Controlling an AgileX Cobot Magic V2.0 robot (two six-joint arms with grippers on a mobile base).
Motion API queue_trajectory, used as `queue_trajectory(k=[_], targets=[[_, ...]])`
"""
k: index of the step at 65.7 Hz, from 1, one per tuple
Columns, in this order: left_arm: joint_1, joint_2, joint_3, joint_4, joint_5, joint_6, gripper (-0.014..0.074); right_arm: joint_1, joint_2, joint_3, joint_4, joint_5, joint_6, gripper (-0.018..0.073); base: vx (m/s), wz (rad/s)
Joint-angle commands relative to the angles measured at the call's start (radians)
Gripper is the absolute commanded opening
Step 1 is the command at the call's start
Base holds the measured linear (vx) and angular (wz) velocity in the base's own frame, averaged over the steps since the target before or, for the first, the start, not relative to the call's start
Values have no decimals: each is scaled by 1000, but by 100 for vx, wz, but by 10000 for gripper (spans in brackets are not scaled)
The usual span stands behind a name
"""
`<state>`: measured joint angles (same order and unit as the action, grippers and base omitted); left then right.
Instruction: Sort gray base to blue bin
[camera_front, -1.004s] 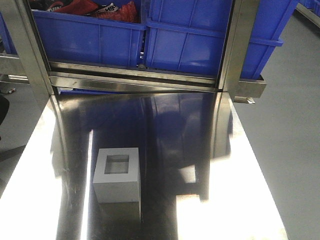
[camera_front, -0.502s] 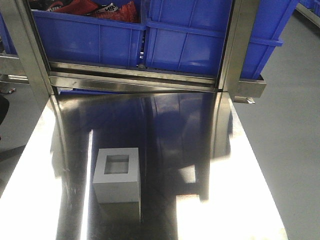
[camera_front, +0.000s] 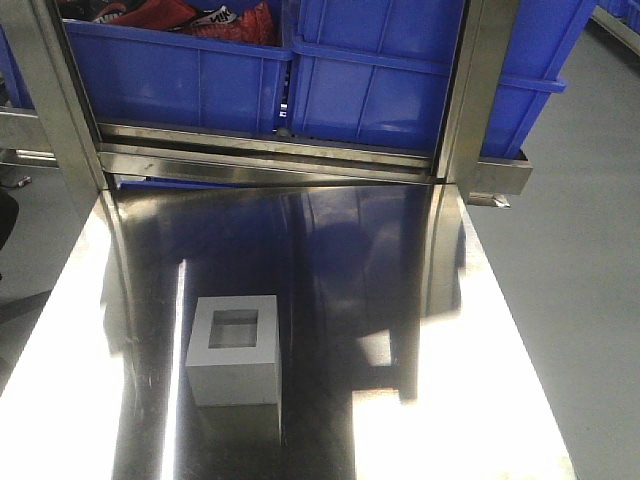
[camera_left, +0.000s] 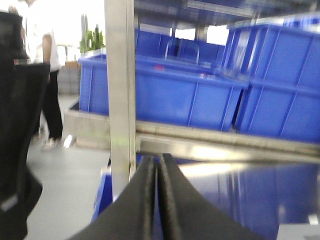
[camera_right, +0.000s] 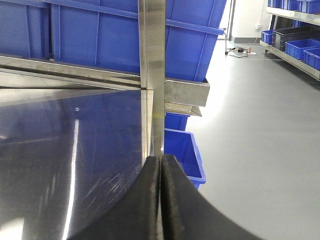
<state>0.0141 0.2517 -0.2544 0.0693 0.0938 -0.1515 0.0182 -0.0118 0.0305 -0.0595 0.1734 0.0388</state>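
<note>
"While I watch the front camera, I see the matte gray cube-like base (camera_front: 233, 350) standing on the shiny steel table (camera_front: 450, 350), on its left part, with the square recess facing up. It stands alone."

"And the bin?"

"The deep bright-blue plastic bin (camera_front: 400, 90) sits on the steel shelf frame (camera_front: 462, 100) behind the table, well apart from the base. Just beside it, on its left, is a lower blue bin (camera_front: 170, 75) with red things inside (I cannot tell what they are)."

"How are the claws?"

"Both are clenched on nothing. On the left wrist camera the left gripper (camera_left: 156, 162) has its black fingers pressed together, and it points at a post of the shelf. The right gripper (camera_right: 161, 162) is closed the same way, near the right edge of the table, and it also faces a post."
</note>
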Motion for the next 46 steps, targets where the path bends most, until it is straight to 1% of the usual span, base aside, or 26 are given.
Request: queue_trajectory(k=[1, 8, 16, 32, 46], targets=[[-7, 115, -103, -3, 16, -9, -6, -5, -12, 14, -6, -74, -5, -9, 0, 0], [-7, 231, -163, -3, 89, -9, -6, -5, -12, 14, -6, -74, -5, -9, 0, 0], [-7, 330, -175, -2, 143, -9, -6, -5, -12, 14, -6, -74, -5, -9, 0, 0], [-6, 432, -175, -2, 136, -9, -6, -5, -12, 14, -6, -74, -5, -9, 0, 0], [-6, 432, -175, -2, 128, -8, 13, -5, -12, 14, -6, -74, -5, -9, 0, 0]])
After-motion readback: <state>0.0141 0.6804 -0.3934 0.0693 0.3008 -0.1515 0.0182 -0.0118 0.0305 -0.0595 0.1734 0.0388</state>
